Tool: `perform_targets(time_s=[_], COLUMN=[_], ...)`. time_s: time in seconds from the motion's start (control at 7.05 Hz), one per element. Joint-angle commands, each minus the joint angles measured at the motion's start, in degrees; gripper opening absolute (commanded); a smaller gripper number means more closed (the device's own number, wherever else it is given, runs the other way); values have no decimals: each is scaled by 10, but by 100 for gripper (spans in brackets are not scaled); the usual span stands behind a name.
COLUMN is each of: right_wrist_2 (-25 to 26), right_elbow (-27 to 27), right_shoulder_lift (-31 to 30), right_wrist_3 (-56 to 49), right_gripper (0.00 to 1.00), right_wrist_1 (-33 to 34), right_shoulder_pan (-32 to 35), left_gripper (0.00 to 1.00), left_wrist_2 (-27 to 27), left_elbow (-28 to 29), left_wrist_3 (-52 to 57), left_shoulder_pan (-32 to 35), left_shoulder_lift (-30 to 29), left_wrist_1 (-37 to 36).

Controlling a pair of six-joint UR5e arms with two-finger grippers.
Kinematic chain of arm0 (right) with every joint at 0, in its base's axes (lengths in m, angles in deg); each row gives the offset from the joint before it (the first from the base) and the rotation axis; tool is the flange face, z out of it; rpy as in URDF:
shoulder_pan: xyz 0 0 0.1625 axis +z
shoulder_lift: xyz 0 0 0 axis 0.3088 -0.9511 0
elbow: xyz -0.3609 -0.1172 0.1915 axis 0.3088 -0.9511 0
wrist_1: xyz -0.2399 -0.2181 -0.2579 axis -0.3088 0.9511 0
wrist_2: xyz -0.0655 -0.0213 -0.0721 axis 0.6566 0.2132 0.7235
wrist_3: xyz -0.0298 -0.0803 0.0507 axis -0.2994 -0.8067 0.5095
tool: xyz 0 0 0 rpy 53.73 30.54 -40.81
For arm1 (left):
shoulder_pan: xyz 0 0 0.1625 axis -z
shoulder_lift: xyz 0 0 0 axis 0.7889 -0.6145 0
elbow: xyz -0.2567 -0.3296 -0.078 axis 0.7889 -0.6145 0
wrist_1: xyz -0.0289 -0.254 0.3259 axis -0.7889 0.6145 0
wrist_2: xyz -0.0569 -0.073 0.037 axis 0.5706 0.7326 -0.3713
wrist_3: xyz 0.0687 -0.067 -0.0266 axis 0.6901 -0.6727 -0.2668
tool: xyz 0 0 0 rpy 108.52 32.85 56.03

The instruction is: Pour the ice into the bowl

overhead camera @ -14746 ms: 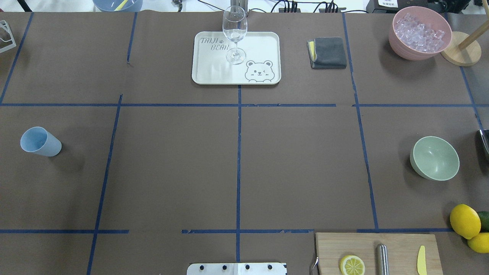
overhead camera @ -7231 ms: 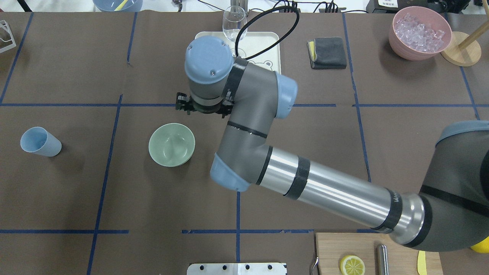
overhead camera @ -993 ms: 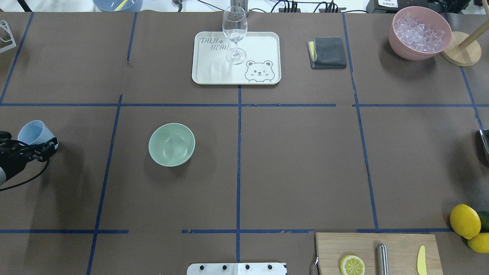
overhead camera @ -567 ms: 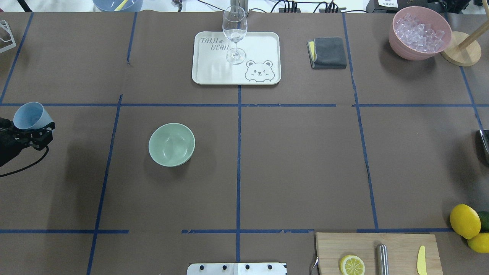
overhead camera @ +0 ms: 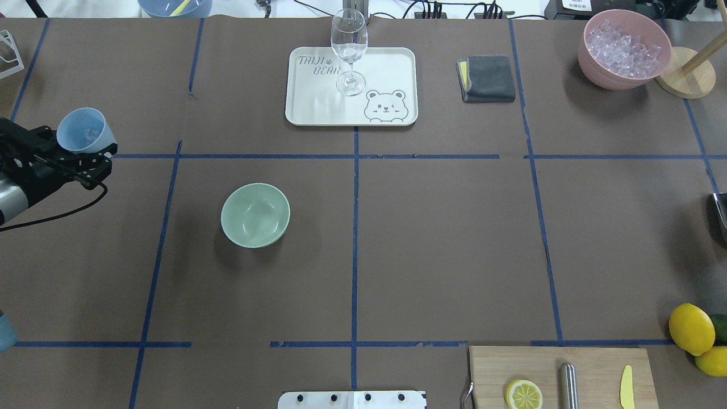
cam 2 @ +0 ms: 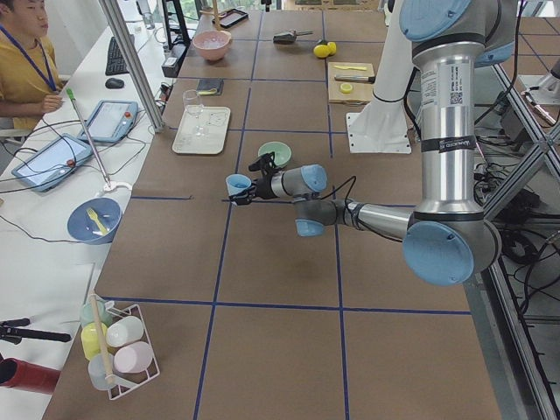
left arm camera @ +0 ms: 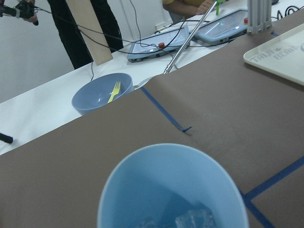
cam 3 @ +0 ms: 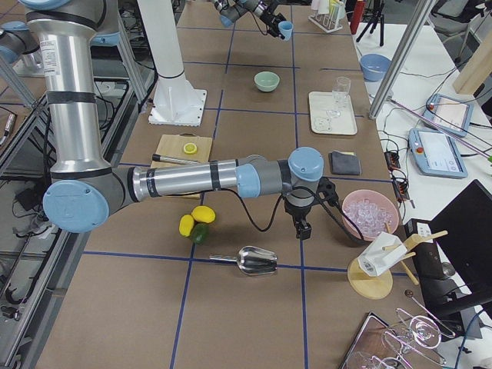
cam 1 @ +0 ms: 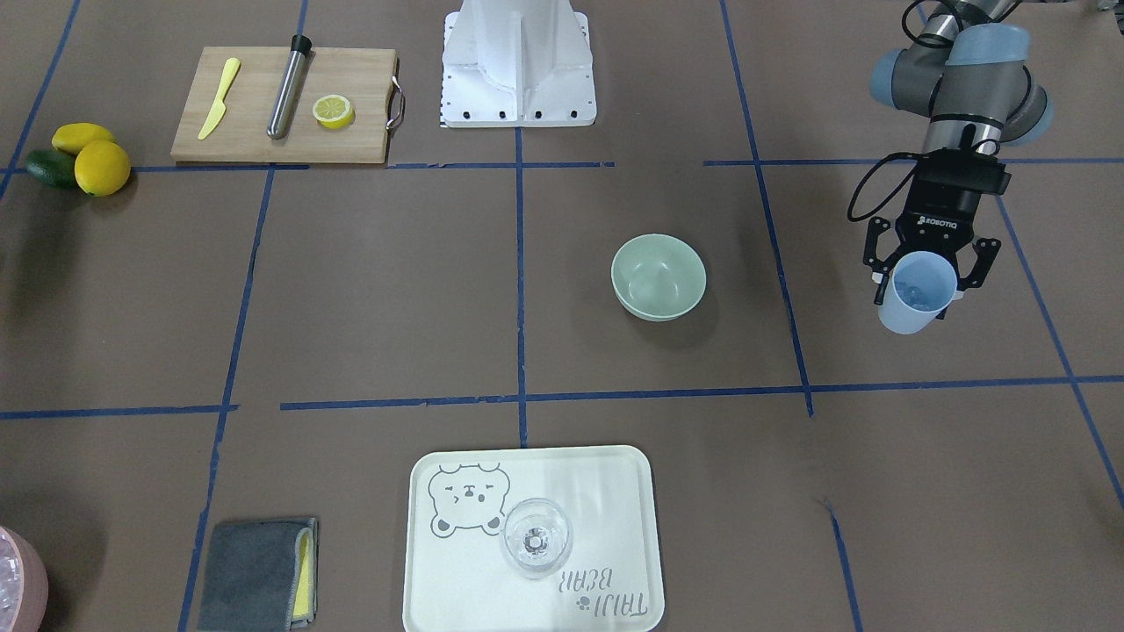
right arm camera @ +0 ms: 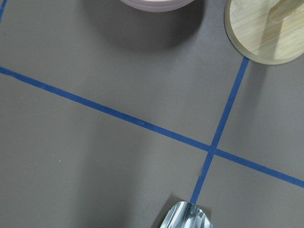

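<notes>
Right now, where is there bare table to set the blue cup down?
The wide middle between the bowl, the tray and the cutting board is bare, as is the strip from the bowl to the robot's edge. Crowded: around the cutting board and lemons.

Ice (left arm camera: 190,219) lies in the cup (overhead camera: 72,129), well left of the bowl (overhead camera: 255,215) — a tray (overhead camera: 389,65) bearing a glass (overhead camera: 349,50) stands beyond.

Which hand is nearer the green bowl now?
Left. The left hand, holding the blue cup, hangs off to one side of the green bowl; the right hand is at the table's far end, beside the pink bowl.
</notes>
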Motion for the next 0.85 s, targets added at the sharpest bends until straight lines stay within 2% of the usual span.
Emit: perform_targets(time_s=[0.0,0.14,0.28,0.71], right_wrist_2=[1,1,2,1], right_elbow=[0,0,0,0], right_shoulder_lift=[-1,-2,-3,-9], right_wrist_3=[0,0,-1,-1], right_gripper=[100,100,100,100], right_wrist_1=[0,0,0,0], right_shoulder_pan=[0,1,2,2], left_gripper=[0,0,0,0], left_wrist_2=[-2,-23,-81,-100], left_elbow=[-1,-4,-5,0], left_wrist_3=[4,22,78,102], left_shoulder_pan=[-1,-1,-3,-43], left_shoulder_lift=[-23,-38,-55,-109], left_wrist_1=[-32,-62,-82,-124])
